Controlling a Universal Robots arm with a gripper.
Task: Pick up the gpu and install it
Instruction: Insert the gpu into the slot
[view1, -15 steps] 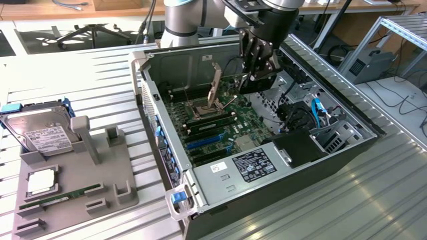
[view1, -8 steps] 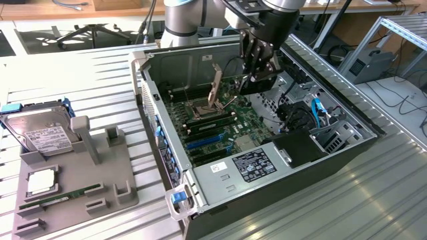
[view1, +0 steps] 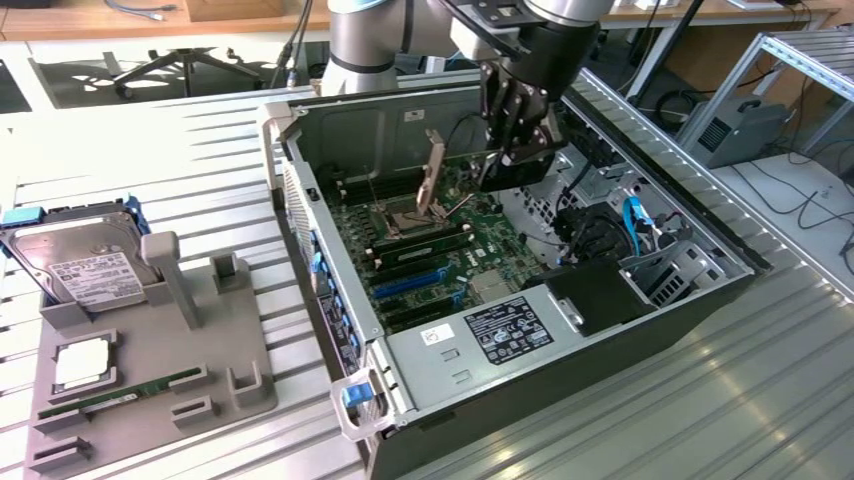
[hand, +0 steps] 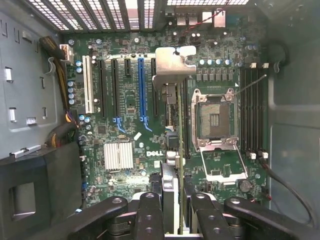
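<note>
A ribbed metal table (view1: 694, 400) carries an open computer case (view1: 561, 330) at centre and a grey parts tray (view1: 147, 390) lower left.

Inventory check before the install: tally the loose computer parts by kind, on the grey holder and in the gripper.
hard drive: 1
processor chip: 1
RAM stick: 1
gpu, held in the gripper over the motherboard: 1
Total: 4

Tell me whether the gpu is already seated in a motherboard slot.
No: the gripper holds the gpu edge-on above the motherboard, its silver bracket clear of the slots.
</note>
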